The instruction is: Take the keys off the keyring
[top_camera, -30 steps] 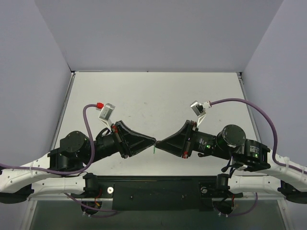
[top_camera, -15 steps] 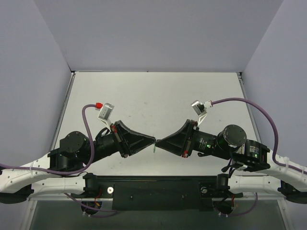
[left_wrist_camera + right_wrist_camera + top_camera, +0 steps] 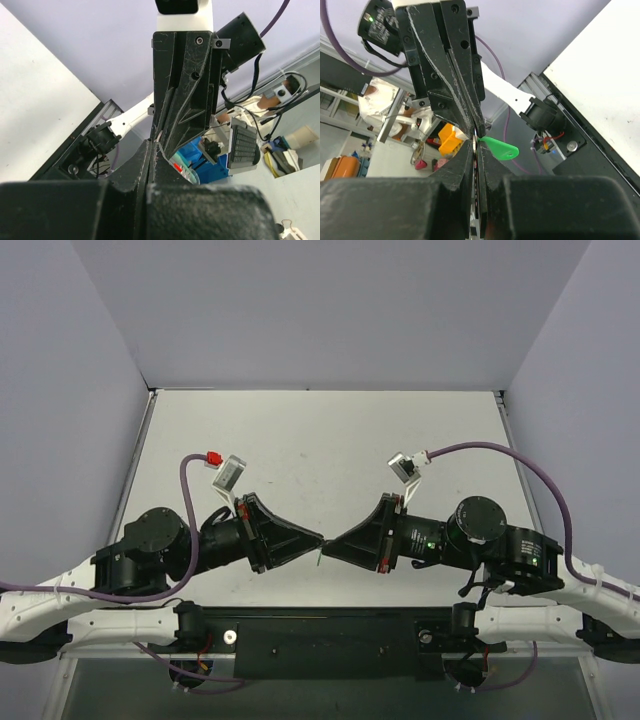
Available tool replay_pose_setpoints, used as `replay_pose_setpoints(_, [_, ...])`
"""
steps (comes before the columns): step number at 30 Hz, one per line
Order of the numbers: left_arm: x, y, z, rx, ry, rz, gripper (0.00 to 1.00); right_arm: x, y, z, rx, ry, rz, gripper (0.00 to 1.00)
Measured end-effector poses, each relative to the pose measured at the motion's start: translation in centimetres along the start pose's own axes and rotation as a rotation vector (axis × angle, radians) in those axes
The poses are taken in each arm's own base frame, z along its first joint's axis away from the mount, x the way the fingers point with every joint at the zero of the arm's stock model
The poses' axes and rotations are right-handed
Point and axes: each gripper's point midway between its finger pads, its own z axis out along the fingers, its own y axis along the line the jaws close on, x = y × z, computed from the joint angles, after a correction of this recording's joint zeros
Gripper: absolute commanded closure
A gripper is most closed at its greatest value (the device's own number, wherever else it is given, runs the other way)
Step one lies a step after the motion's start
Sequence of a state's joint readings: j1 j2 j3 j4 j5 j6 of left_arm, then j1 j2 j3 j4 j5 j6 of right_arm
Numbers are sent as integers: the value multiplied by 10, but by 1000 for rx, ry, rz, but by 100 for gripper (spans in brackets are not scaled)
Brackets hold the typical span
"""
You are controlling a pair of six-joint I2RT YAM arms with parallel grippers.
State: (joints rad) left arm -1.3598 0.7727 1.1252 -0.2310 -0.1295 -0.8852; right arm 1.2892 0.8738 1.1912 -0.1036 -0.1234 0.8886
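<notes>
The job looks barely begun to me. The keyring point(image 3: 499, 148), that little bright green tab, is up in the air over the near edge of the worktop point(image 3: 320, 440), sticking out sideways from the spot where the two hands meet. Nothing lies loose on the worktop below, so I judge that no key has come away yet. The key itself I cannot make out. It is too small, and it would be buried right where the black fingertips crowd together. All of the parting is left to do.

The two arms reach in high from either side and meet tip to tip in the middle, both wedge-shaped hands nearly level and aimed straight at each other. The left hand point(image 3: 319, 536) is pinched fully closed at the meeting point, though what its tips have caught, if anything, I cannot tell. The right hand point(image 3: 331, 541) is also squeezed tight, and as best I can tell from its own camera the narrow end of the green tab runs in between its fingertips. My guess is the next move is a pull apart.
</notes>
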Motion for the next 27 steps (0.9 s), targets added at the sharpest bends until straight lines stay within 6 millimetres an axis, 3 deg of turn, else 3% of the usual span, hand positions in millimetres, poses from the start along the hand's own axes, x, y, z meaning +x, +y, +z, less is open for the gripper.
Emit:
replay_pose_setpoints(20, [62, 7, -13, -14, 405, 156, 100, 61, -9, -14, 53, 396, -54, 100])
replay_pose_setpoints(27, [70, 2, -23, 20, 493, 199, 100, 72, -3, -16, 21, 491, -70, 100])
